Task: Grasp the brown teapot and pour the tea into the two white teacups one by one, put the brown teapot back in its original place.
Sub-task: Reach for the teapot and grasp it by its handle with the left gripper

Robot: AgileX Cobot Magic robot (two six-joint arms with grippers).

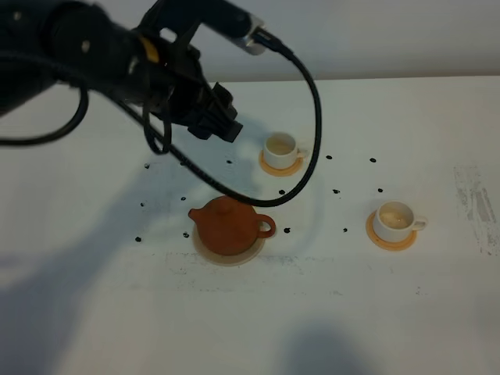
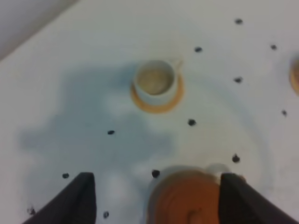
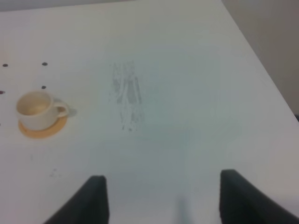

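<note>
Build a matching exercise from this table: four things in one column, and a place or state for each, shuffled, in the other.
Column one:
1. brown teapot
2. right teacup
3. left pincer
4. beige mat

Column two:
A. open, holding nothing
B. sits on an orange coaster
C. lies under the teapot
D. stands on the beige mat

Pairs: 1-D, 2-B, 3-A, 4-C

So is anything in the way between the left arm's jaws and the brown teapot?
Nothing visible does. The brown teapot sits on its beige mat, below the open left jaws. The nearest teacup stands apart, farther back. Only the arm's own black cable droops close by the teapot.
</note>
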